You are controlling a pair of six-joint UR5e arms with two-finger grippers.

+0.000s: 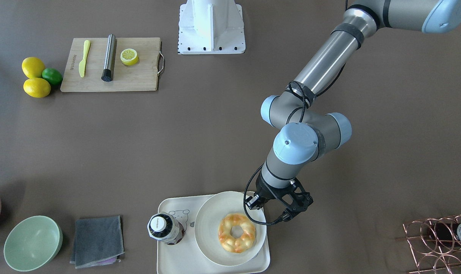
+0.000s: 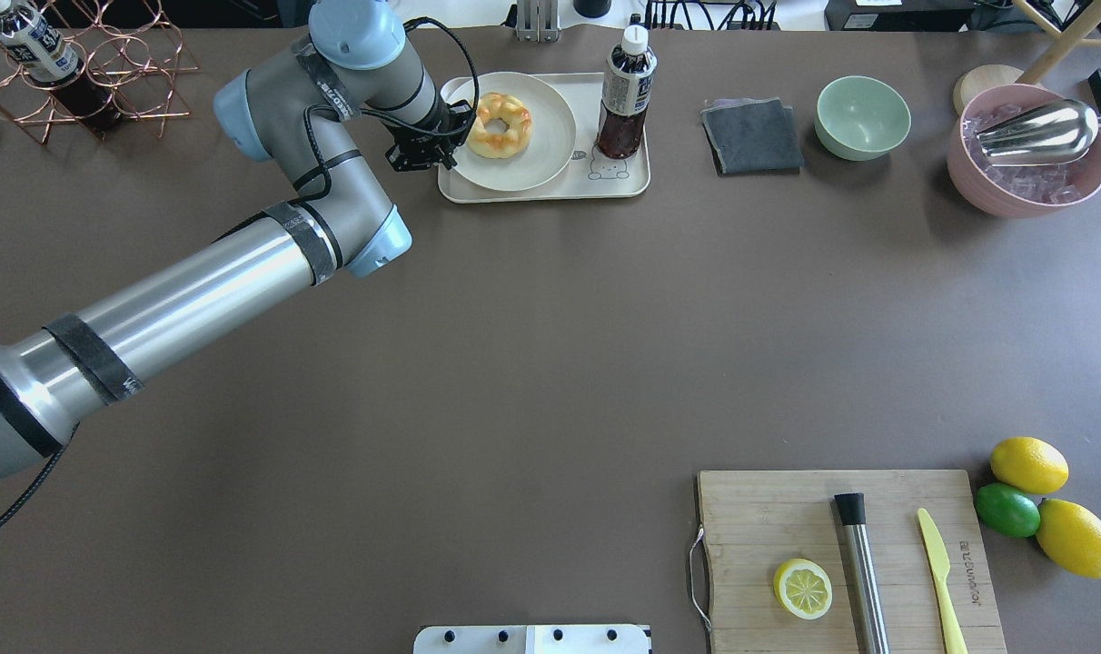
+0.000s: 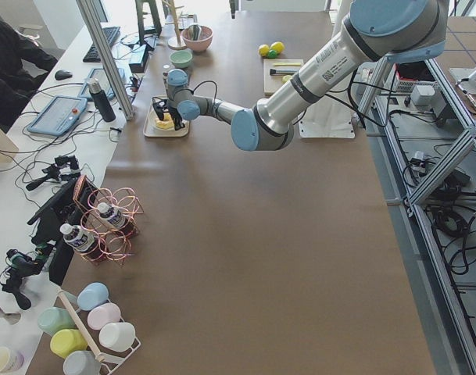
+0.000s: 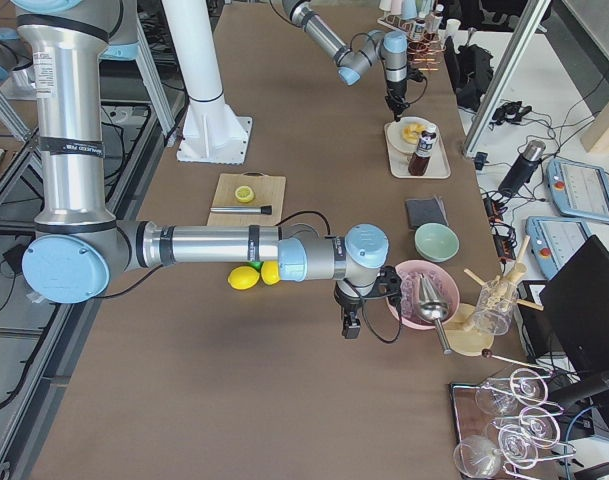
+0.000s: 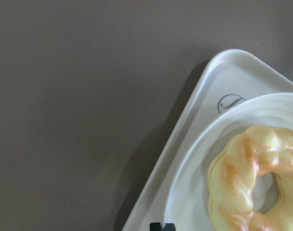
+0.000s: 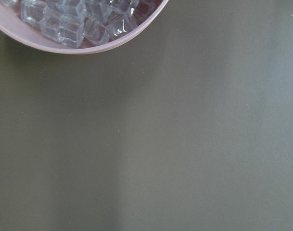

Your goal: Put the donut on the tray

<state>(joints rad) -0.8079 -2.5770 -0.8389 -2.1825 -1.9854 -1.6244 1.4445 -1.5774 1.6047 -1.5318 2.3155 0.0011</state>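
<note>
The donut, braided and golden with orange patches, lies on a round white plate. The plate rests on the cream tray. My left gripper grips the plate's rim beside the donut, apart from it. In the left wrist view its black fingertips are pressed together at the bottom edge, with the plate's rim between them, next to the donut and the tray. My right gripper hangs beside the pink bowl; I cannot tell whether it is open or shut.
A dark drink bottle stands on the tray's other end. A grey cloth and a green bowl lie beyond it. A pink bowl of ice holds a metal scoop. There is also a cutting board and a copper bottle rack.
</note>
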